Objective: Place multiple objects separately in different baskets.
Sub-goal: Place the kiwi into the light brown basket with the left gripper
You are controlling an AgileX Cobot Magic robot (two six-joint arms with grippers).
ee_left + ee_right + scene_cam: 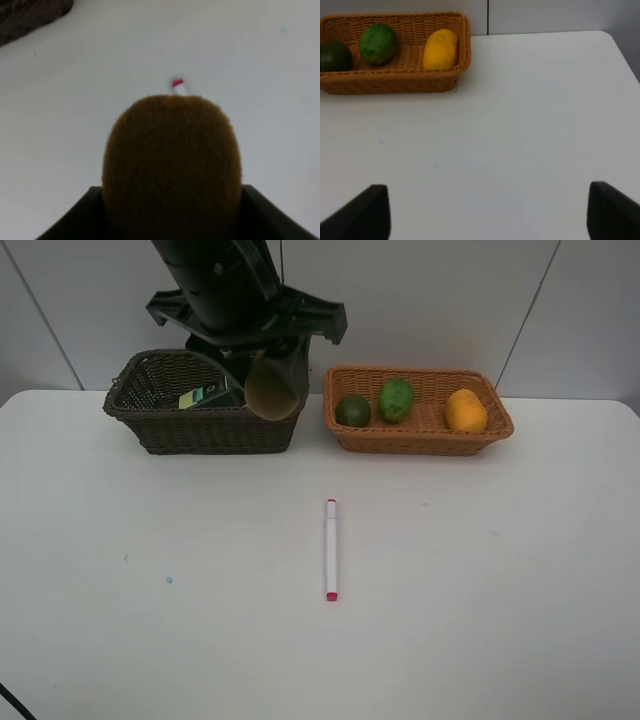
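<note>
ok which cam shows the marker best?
Exterior high: the marker lies whole on the bare table. Left wrist shows only its pink tip behind the held kiwi. Right wrist doesn't show it.

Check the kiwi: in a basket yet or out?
Out. The left gripper holds the kiwi in the air beside the dark basket.

Left arm reaches in from the rear, its left gripper clamped around a load; right gripper with jaws spread wide, unladen.
</note>
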